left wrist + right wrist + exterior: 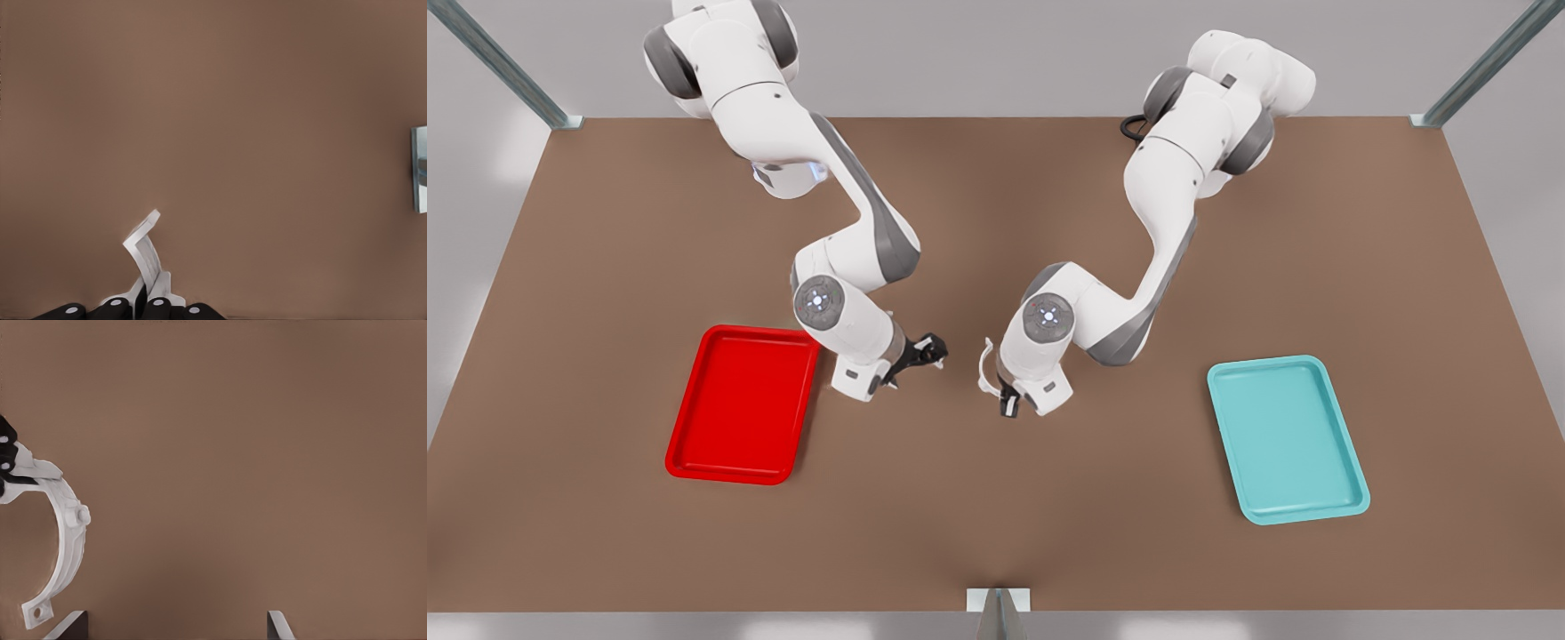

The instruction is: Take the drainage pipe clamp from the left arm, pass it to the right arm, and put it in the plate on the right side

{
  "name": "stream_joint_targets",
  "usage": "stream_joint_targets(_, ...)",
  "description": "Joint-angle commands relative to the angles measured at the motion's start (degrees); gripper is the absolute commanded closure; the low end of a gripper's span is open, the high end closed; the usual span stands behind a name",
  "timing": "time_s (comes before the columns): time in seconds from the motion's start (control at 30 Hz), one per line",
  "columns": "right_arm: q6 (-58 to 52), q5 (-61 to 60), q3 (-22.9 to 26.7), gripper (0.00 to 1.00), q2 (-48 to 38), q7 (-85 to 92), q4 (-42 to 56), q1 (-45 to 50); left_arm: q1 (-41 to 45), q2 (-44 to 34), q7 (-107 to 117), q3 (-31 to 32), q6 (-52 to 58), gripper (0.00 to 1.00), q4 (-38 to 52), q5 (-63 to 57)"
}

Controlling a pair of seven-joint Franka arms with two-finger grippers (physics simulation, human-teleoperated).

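Presenting the drainage pipe clamp (pixel 985 366) mid-air above the table (pixel 996 533) for the handover.
Nearest, the left claw (pixel 1007 404), on the front view's right, is gripping one end tab of the clamp, leaving the arc free and facing 9 o'clock so the other arm can take it. The right claw (pixel 925 354) is hovering just beside it with fingers spread, empty. The red plate (pixel 694 444) is lying at about 8 o'clock from the clamp, beside that arm; a teal tray (pixel 1334 498) is sitting well apart at 4 o'clock.

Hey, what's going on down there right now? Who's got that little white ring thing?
Left claw shut on the clamp, held above the table. Right claw open, facing it, apart. Red plate beside the right arm. Nothing but the clamp between claws.
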State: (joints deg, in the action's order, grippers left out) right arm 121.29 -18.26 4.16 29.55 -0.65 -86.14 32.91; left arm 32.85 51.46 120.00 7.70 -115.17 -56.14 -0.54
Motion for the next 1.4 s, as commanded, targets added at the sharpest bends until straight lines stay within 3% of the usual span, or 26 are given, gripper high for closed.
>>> stream_joint_targets(0.0,6.6,-1.9,-0.1,0.00,0.9,-7.2,0.1,1.1,0.0,0.1,36.8,0.1,-3.1,0.79,0.2,0.1)
stream_joint_targets(1.0,7.3,-2.2,-0.1,0.02,7.5,-4.4,0.2,4.2,1.2,1.4,36.0,0.0,-5.6,0.79,2.1,1.7)
stream_joint_targets(1.03,7.3,-2.2,-0.1,0.13,7.5,-4.4,0.3,4.2,1.2,1.4,35.9,0.0,-5.6,0.79,2.1,1.7)
stream_joint_targets(1.1,7.3,-2.1,-0.1,0.45,7.5,-3.8,0.2,4.1,1.2,1.4,36.0,0.0,-5.7,0.79,2.1,1.7)
stream_joint_targets(1.23,7.3,-2.0,-0.1,0.79,7.5,-3.0,0.5,3.7,1.1,1.4,36.0,0.0,-5.4,0.79,2.1,1.7)
stream_joint_targets(1.27,7.3,-2.0,-0.1,0.79,7.5,-3.0,0.5,3.7,1.1,1.4,36.0,0.0,-5.4,0.54,2.1,1.8)
stream_joint_targets(1.3,7.3,-2.1,-0.1,0.79,7.5,-3.0,0.6,3.6,1.0,1.4,36.1,0.0,-5.4,0.00,2.1,1.8)
stream_joint_targets(1.37,7.3,-2.1,0.0,0.79,7.5,-3.1,0.8,3.5,1.0,1.4,36.1,0.0,-5.4,0.00,2.1,1.9)
